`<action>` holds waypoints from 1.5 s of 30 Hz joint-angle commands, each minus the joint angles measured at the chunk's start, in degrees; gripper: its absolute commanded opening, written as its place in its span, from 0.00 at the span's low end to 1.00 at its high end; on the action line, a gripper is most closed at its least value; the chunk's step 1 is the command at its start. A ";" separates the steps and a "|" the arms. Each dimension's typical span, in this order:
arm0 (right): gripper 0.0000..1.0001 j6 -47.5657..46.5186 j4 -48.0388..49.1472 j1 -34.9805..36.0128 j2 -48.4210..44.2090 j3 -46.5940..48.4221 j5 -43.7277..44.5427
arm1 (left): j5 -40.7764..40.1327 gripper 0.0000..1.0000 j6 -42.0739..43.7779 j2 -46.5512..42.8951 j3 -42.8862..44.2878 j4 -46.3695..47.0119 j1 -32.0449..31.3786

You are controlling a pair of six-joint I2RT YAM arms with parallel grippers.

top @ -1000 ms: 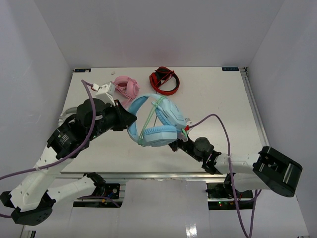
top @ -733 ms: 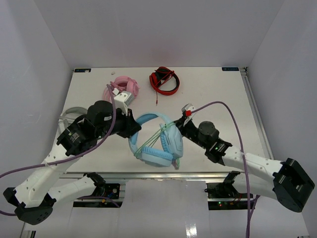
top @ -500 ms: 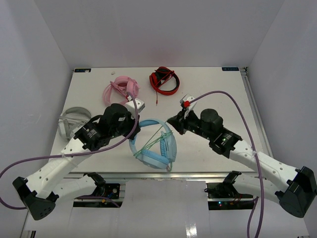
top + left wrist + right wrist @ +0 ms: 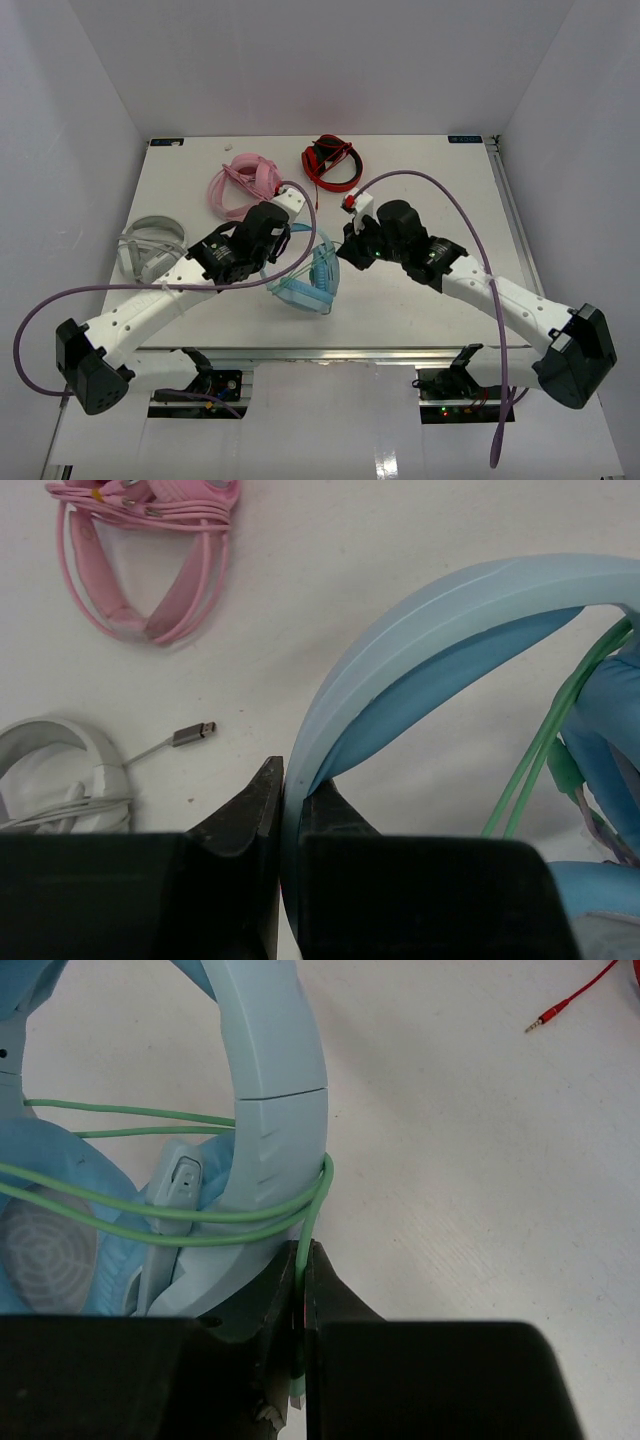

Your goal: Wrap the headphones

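Note:
The light blue headphones are held between the two arms above the table's middle. My left gripper is shut on the headband, the band pinched between its black fingers. My right gripper is shut on the pale green cable, which runs in several turns around the headband and the ear cup. In the top view the left gripper is at the band's left and the right gripper at its right.
A pink headset lies at the back left, a red headset at the back middle, and a grey-white headset at the left edge. Its USB plug lies on the table. A red jack plug lies at the back middle.
The left gripper has moved down, and the right gripper slightly toward the back. The headphones turned in the air and now hang edge-on between the grippers. More cable turns cross the band.

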 commanded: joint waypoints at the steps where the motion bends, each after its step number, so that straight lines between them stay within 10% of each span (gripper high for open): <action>1: 0.08 -0.56 -1.95 -0.19 4.94 6.39 -3.90 | -10.96 0.00 2.37 2.91 2.15 4.27 0.37; 20: 0.11 3.75 0.63 -8.08 11.31 7.54 -23.92 | -21.49 0.00 8.10 1.95 -5.21 13.51 0.37; 45: 0.23 15.06 12.08 -13.26 26.03 7.68 -34.26 | -15.91 0.00 2.87 18.87 -1.62 18.39 7.03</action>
